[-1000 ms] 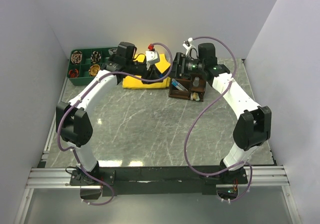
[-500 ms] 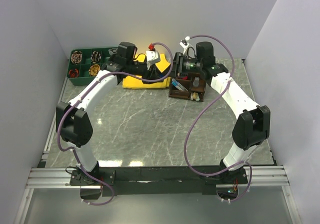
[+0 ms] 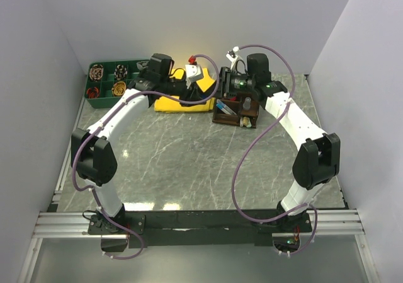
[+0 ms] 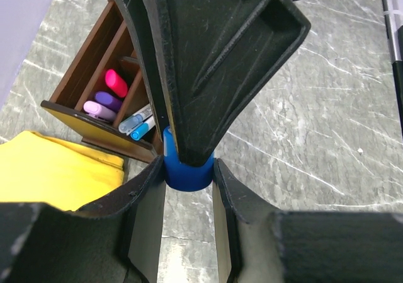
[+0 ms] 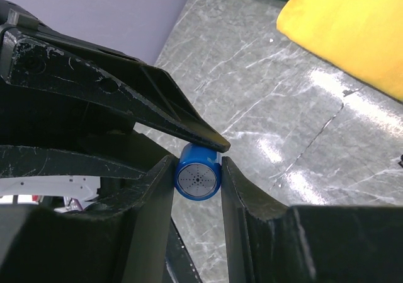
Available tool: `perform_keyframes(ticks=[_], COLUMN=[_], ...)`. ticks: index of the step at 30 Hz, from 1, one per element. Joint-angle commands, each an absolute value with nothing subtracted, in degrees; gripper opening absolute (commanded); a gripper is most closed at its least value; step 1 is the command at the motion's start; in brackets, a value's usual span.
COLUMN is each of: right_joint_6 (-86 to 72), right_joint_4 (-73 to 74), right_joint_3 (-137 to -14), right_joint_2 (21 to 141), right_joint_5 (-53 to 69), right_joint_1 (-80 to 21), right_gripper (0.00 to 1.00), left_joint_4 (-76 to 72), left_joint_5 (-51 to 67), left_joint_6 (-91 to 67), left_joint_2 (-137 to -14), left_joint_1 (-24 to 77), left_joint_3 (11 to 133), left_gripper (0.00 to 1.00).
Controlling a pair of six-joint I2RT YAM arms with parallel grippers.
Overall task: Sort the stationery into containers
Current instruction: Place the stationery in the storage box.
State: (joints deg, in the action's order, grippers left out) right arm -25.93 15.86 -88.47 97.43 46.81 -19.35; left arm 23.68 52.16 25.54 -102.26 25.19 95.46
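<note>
In the brown wooden organiser (image 4: 94, 132) we see a pink marker (image 4: 116, 82), two purple markers (image 4: 108, 99) and two blue-tipped pens (image 4: 140, 124) lying in its compartments. Just beside the organiser, over the tabletop (image 4: 315, 125), the left claw (image 4: 187, 166) and the right claw (image 5: 197, 163) both pinch one blue marker (image 5: 197, 179) from opposite ends.

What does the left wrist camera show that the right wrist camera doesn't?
Only the left wrist: the organiser, holding a pink marker and purple markers. Only the right wrist: the blue marker seen end-on, its dotted face visible. Both: that marker pinched between the camera's own fingers, the other arm's finger over it, and the yellow cloth.
</note>
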Motion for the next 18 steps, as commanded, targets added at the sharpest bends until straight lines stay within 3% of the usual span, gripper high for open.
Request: perform_keyframes(ticks=[1,3,4,5,11,18], right_joint_6=[-23.6,-22.4,-21.6,-21.3,-14.4,2.8], right_joint_4=[16.8,18.1,18.4,18.7,24.5,35.1], right_joint_3=[-88.2,-88.3,-88.3,-88.1,-87.4,-88.4], right_joint_2=[94.8,93.5,93.1,92.6,88.8,87.8], right_joint_5=[49.6,48.9,48.7,48.5,45.7,32.2], right_joint_1=[-20.0,-19.9,-19.4,-19.2,-15.8,-12.2], right_gripper=[0.0,0.0,0.0,0.0,0.0,0.0], left_joint_4=[18.8,18.1,17.5,17.1,18.2,17.1], left_joint_5=[47.8,44.3,42.7,41.7,36.5,31.7], left_joint_6=[23.7,23.3,22.8,22.5,24.8,25.0], left_joint_2=[-101.9,-101.8,-101.6,-101.3,-99.7,-95.8], left_joint_1=[25.9,26.0,26.1,26.1,26.0,23.6], left_joint_3=[96.7,96.3,95.6,95.3,93.4,87.1], left_gripper=[0.13,0.35,0.51,0.99,0.99,0.99])
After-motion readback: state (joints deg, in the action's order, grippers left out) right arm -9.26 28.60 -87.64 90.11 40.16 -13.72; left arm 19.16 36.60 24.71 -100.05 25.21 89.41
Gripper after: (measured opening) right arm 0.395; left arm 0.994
